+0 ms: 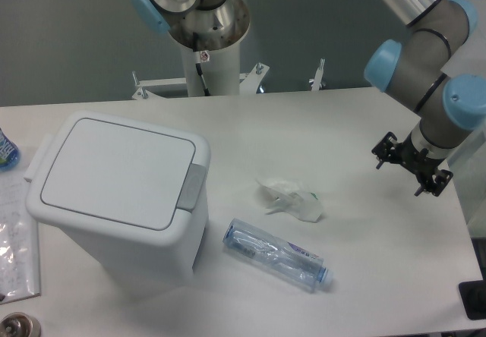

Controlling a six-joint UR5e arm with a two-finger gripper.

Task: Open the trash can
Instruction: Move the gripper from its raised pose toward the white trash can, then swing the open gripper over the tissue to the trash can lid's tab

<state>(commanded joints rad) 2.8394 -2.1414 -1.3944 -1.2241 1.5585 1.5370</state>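
Observation:
The trash can [121, 200] is a large white rectangular bin standing at the left of the table. Its flat lid [118, 171] lies shut. A grey push tab [191, 187] sits on the right rim of the lid. My gripper [411, 164] hangs at the far right of the table, well away from the bin. Its dark fingers look spread apart with nothing between them.
A clear plastic bottle [275, 254] lies on its side right of the bin. A crumpled clear wrapper [290, 199] lies behind it. Clear bags [17, 238] and a blue-labelled item [6, 152] sit at the left edge. The arm's base post [205, 41] stands at the back.

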